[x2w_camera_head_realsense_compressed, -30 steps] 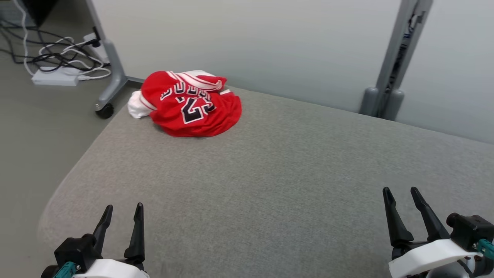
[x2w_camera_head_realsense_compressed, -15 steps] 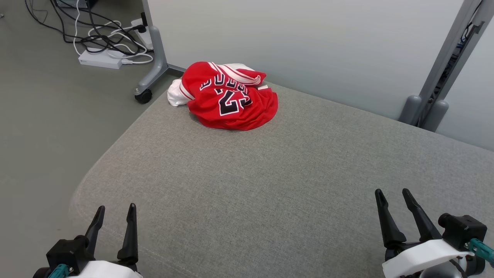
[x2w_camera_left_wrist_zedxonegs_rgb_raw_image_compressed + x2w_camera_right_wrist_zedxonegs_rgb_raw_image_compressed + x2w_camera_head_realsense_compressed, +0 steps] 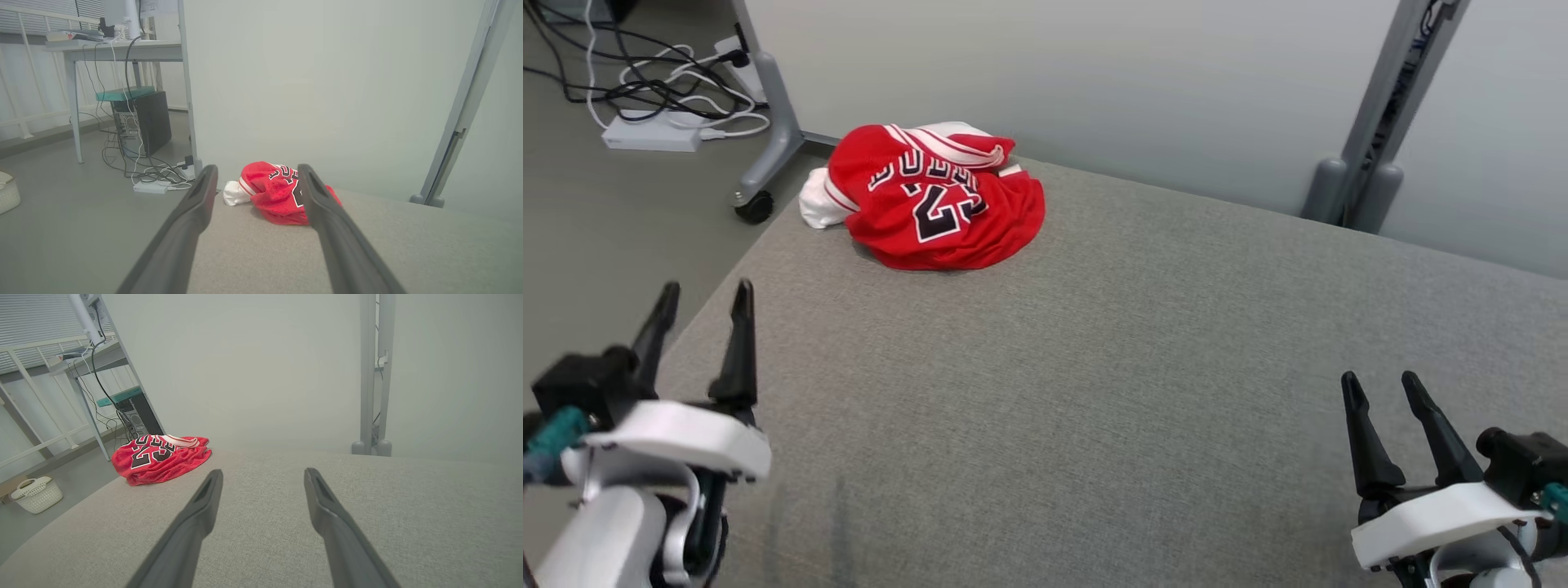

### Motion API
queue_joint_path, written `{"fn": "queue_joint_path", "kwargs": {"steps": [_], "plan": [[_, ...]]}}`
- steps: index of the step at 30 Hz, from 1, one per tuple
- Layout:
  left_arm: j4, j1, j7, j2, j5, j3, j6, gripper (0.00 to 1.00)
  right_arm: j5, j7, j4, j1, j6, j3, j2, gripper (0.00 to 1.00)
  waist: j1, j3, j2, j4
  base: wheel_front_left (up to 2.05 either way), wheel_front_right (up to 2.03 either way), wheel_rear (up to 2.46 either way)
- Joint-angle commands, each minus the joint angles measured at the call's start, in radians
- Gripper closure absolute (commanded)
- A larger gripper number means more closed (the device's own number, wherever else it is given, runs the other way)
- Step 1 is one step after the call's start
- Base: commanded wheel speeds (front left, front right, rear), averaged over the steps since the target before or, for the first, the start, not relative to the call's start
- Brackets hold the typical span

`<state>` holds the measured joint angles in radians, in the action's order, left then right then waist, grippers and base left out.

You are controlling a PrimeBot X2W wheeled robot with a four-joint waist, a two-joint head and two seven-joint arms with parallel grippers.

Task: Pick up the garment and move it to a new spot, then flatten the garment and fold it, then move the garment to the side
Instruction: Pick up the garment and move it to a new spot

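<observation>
The garment is a red jersey with black and white lettering and a white part, crumpled in a heap at the far left corner of the grey padded surface. It also lies ahead between the fingers in the left wrist view, garment, and at the left in the right wrist view, garment. My left gripper stands open over the surface's left edge, well short of the heap. My right gripper stands open at the lower right, far from it. Both hold nothing.
A pale partition wall rises right behind the surface, with grey posts at the right. A wheeled stand leg, cables and a power strip lie on the floor at the left. A white basket sits on the floor.
My left arm has risen and reached forward along the surface's left edge. The head camera has swung, so the whole picture shifted. The garment lies as before; the right gripper barely moved.
</observation>
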<state>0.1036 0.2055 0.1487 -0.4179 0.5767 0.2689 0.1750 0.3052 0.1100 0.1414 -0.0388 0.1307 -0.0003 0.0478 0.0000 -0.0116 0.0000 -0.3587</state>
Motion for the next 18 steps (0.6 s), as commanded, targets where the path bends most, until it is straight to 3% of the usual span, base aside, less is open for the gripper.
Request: {"fn": "queue_joint_path", "kwargs": {"steps": [1,10,18], "plan": [[0.003,0.030,-0.006,-0.007,0.007,-0.007,-0.007,0.00,-0.005,-0.005,-0.008,-0.015,0.000,-0.005,0.006,0.00,0.0000,-0.025,0.0000,0.035,0.00,0.00,0.00],[0.141,0.317,-0.193,-0.118,0.096,-0.075,-0.088,0.00,-0.022,-0.035,-0.102,-0.077,0.000,-0.020,0.005,0.00,0.0000,-0.140,0.0000,0.198,0.00,0.00,0.00],[0.332,0.493,-0.350,-0.229,0.146,-0.119,-0.115,0.00,-0.038,-0.055,-0.180,-0.142,0.000,-0.013,0.005,0.00,0.0000,-0.317,0.0000,0.334,0.00,0.00,0.00]]}}
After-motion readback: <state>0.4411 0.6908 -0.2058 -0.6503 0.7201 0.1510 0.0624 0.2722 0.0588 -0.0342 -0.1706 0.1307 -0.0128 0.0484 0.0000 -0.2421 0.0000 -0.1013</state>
